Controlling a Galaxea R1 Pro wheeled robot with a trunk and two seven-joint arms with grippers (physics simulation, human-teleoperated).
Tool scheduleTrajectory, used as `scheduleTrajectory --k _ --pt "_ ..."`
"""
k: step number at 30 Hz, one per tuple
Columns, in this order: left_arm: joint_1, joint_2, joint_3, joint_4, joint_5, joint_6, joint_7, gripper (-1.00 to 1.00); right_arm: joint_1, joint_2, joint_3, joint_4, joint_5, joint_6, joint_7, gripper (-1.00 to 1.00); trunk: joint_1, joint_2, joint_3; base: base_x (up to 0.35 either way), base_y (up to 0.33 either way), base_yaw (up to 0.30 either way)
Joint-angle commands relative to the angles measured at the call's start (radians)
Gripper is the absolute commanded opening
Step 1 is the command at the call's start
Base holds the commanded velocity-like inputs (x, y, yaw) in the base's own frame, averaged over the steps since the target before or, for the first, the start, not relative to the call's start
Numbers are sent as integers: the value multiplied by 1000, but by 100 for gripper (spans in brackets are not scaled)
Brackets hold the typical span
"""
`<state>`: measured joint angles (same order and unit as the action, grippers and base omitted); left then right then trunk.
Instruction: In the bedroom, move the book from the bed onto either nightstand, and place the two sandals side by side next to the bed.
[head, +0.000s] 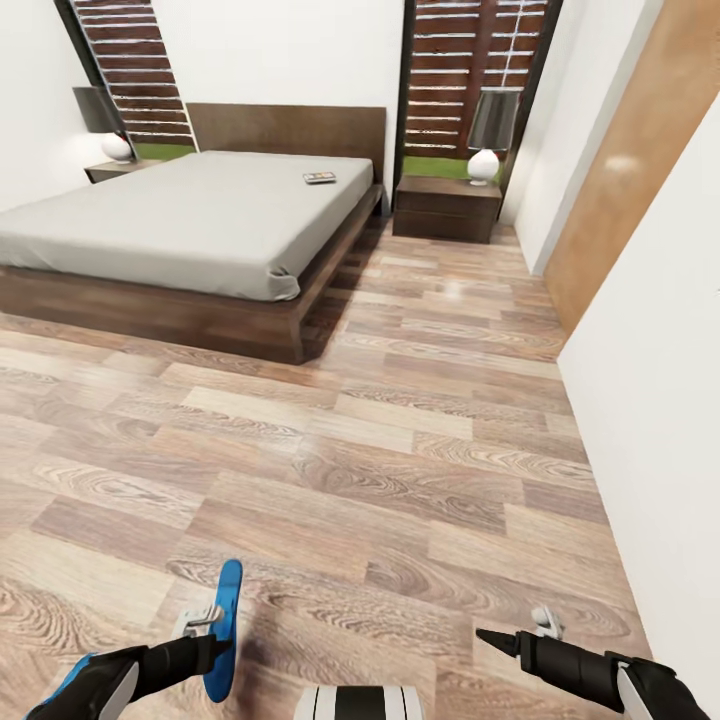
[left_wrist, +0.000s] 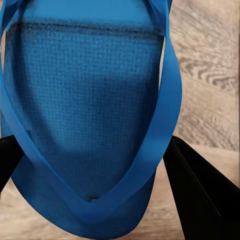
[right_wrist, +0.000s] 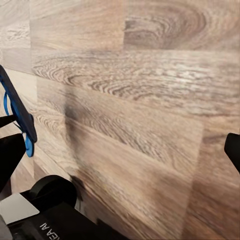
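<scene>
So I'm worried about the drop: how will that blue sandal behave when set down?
The sandal hangs edge-on from the left gripper, so it probably tips flat. It looks thin and light, likely flexing. Its textured sole should resist sliding.

Robot body, head view. Left pincer (head: 205, 640): matte black, tapering housing with a silver metal bracket at its tip; the forearm behind it is black with a white shell, with a separate blue object behind it at the frame's corner. Right pincer (head: 500, 640): black, pointed, with a small white-grey fitting above; its forearm is black with a white cover. Trunk top (head: 360, 702): white casing with a dark centre band. Right wrist view: black base part (right_wrist: 55, 220) bearing white lettering, partly legible "EA AI".
</scene>
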<state>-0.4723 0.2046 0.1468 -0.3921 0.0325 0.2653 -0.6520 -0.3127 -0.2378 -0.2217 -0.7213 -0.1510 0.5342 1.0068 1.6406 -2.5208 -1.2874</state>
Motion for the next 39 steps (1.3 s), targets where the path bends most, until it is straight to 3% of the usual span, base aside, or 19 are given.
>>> scheduleTrajectory --k 1,19,22,24,28,33,39 --pt "0 -1 5 0 1 8 -5 -100 0 0 -1 0 -6 5 0 100 -1 0 3 0 0 0" --pt "0 -1 5 1 1 8 -6 -100 1 7 1 6 -4 -19 0 100 -9 4 73 0 0 0" --pt "0 -2 5 1 2 8 -6 -100 2 7 1 40 8 -87 -2 100 -10 5 84 0 0 0" --pt "0 -2 5 1 3 8 -6 -100 3 9 1 105 45 -196 -4 100 -11 5 92 0 0 0" --pt "0 -3 5 1 3 8 -6 -100 3 12 1 164 124 -324 -5 100 -13 6 108 0 0 0" --pt "0 -4 4 2 3 8 -6 -100 3 11 0 181 162 -365 -3 100 -15 7 127 0 0 0" --pt "0 -8 4 4 3 6 -6 -100 3 11 -1 187 168 -401 -2 100 -18 9 150 0 0 0"
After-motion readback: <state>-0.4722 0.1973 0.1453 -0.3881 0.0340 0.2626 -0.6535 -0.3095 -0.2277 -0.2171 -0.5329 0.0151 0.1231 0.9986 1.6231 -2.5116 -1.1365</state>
